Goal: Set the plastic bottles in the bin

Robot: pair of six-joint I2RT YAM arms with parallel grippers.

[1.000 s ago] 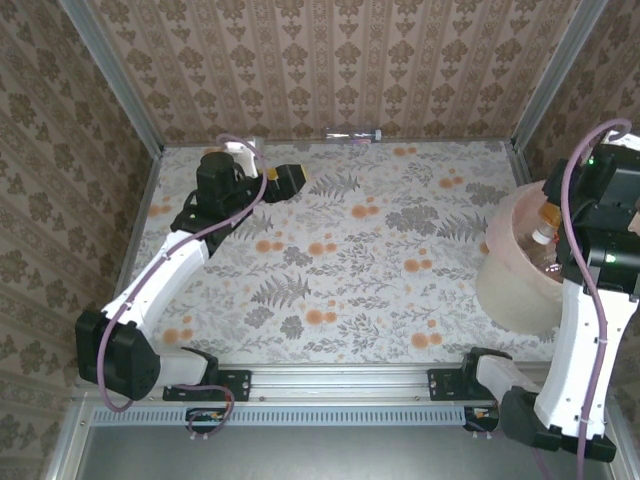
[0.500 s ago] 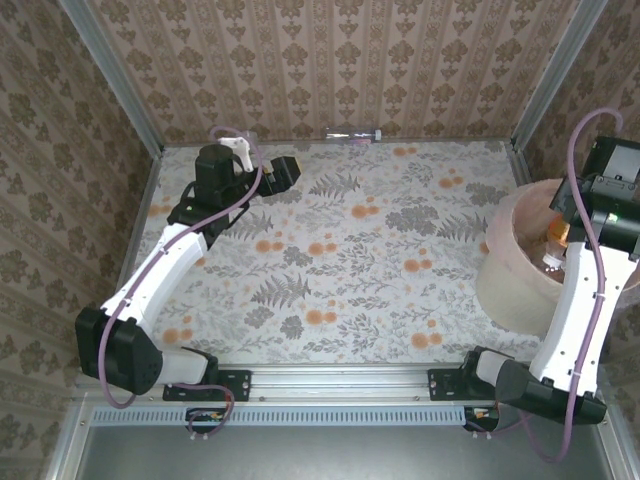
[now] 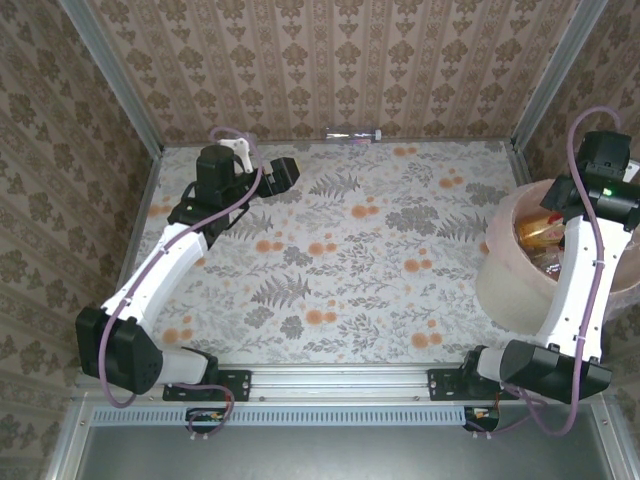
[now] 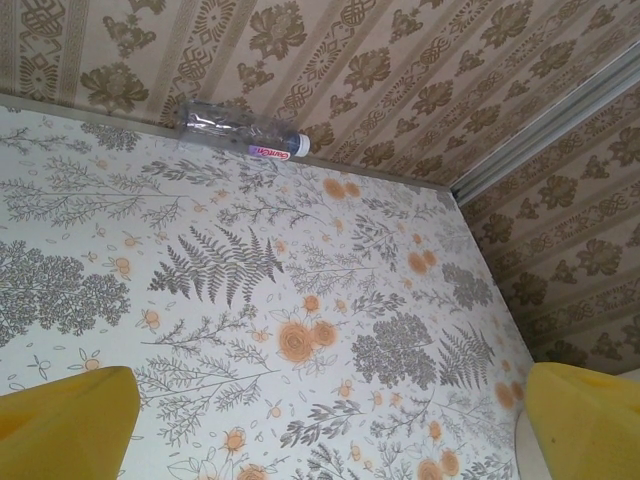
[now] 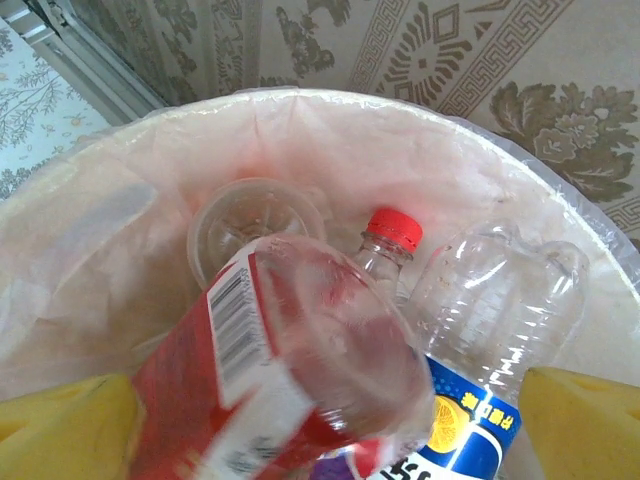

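Right gripper wide open over bin, red-label bottle loose between its jaws, blurred, above other bottles, left gripper wide open, empty, clear bottle lying against far wall.

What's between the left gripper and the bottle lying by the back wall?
Nothing. In the left wrist view the floral table is bare from the left gripper to the bottle.
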